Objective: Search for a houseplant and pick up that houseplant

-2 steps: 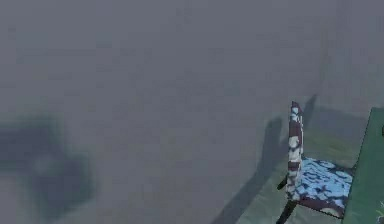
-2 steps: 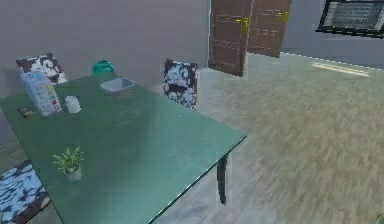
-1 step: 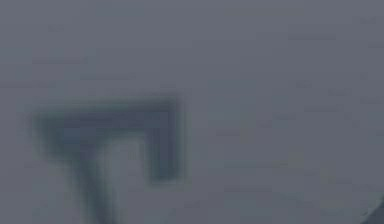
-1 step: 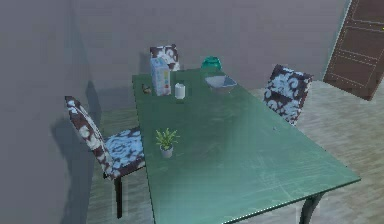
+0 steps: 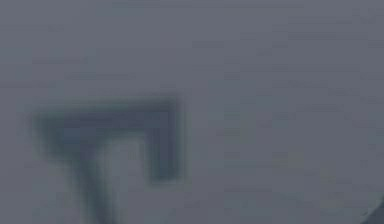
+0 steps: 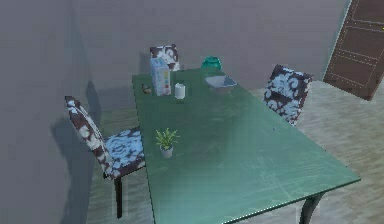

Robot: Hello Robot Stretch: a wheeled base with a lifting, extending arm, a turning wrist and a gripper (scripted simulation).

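A small houseplant [image 6: 166,141] with thin green leaves in a pale pot stands on the green table [image 6: 250,150], near the table's left edge in the arm side view. A grey wall [image 5: 200,60] with dark shadows on it faces the forward view.
Several patterned chairs ring the table: one on the left [image 6: 105,145], one at the far end [image 6: 165,55], one on the right [image 6: 287,90]. On the far half stand a tall carton [image 6: 159,76], a white cup [image 6: 180,91] and a shallow dish [image 6: 222,82]. A dark door [image 6: 362,50] is at the right.
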